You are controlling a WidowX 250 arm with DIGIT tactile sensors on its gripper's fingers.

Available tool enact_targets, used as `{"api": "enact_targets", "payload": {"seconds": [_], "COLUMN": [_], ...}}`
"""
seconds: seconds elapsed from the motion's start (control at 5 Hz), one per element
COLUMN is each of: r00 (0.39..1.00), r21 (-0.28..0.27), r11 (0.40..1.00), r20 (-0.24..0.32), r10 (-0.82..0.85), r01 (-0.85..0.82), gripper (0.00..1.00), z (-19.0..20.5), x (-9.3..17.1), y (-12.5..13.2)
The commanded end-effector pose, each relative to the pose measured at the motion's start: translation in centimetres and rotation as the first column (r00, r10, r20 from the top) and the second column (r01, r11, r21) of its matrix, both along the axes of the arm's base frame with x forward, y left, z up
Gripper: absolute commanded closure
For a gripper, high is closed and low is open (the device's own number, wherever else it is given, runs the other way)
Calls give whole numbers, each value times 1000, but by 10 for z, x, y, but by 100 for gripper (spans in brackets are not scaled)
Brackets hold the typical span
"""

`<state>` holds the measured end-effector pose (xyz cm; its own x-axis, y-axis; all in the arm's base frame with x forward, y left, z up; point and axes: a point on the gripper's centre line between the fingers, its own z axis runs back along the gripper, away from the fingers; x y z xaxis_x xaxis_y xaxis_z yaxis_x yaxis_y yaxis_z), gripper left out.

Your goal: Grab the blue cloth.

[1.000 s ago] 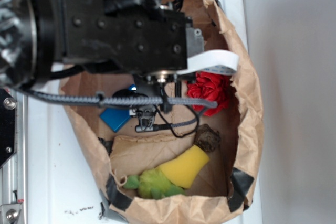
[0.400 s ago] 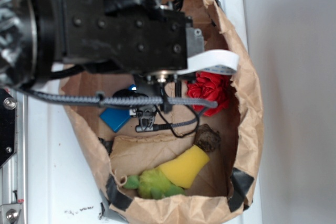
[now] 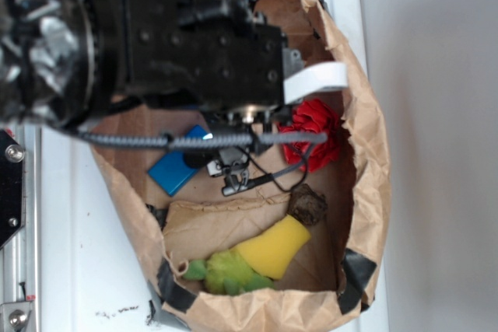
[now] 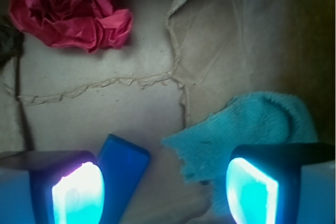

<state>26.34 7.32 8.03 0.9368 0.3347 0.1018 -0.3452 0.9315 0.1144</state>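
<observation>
Exterior view: since the earlier frames the arm (image 3: 156, 44) has shifted up and slightly right, its cables swinging with it, so more of the block (image 3: 177, 167) shows. The bag (image 3: 366, 153), crumpled brown paper, holds the red flower (image 3: 315, 134), a yellow-and-green plush (image 3: 257, 258) and a dark brown lump (image 3: 309, 204). The cloth is hidden under the arm here, and the gripper cannot be made out.

Wrist view: the gripper (image 4: 165, 190) hangs with its fingers (image 4: 79, 192) spread wide, holding nothing. The cloth (image 4: 247, 124), nubbly teal terry with a frayed edge, lies on the bag floor by the right finger, partly beneath it, reaching into the gap. The hard, flat block lies just beside the left finger. The flower, of folded fabric petals, sits well apart at upper left.
</observation>
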Motion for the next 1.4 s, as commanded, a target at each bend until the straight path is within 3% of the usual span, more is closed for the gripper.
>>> {"api": "enact_targets", "payload": {"seconds": [0.0, 0.2, 0.8, 1.2], "r00": [963, 920, 846, 841], "r21": [-62, -84, 2, 37], "r11": [962, 916, 846, 841], "r20": [20, -40, -33, -33], "r10": [269, 390, 532, 540], "r01": [-267, -392, -532, -539], "gripper": [0, 0, 0, 0], "z": [11, 13, 5, -2], "x": [3, 4, 2, -16], "y": [26, 37, 43, 35]}}
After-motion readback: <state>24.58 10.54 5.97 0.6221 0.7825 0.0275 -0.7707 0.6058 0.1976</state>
